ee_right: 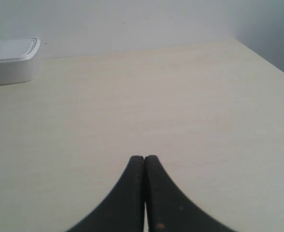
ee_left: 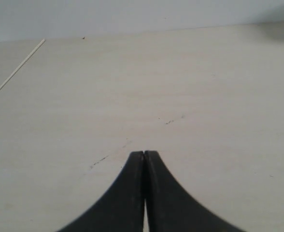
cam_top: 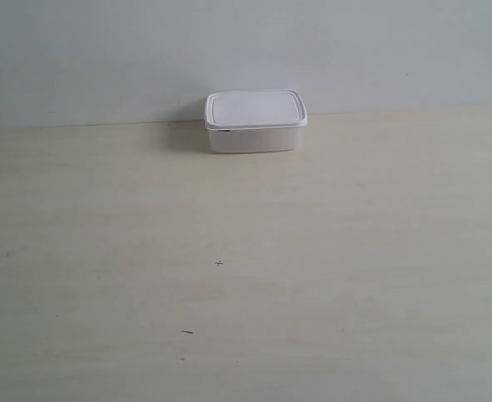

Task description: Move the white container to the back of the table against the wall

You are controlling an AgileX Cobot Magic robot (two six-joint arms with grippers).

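Observation:
The white container [cam_top: 255, 122] stands lidded at the far edge of the cream table [cam_top: 246, 276], right by the pale wall [cam_top: 246, 50]. The right wrist view catches its corner, the white container [ee_right: 11, 60], far off from my right gripper [ee_right: 144, 157], which is shut with nothing in it. My left gripper [ee_left: 145, 153] is shut too, empty, over bare table [ee_left: 132, 87]; the container is out of that view. Neither arm appears in the exterior view.
A few small dark specks [cam_top: 219, 264] mark the tabletop. The table's side edge [ee_left: 16, 70] runs past in the left wrist view, and a wall corner [ee_right: 270, 29] borders the table in the right wrist view.

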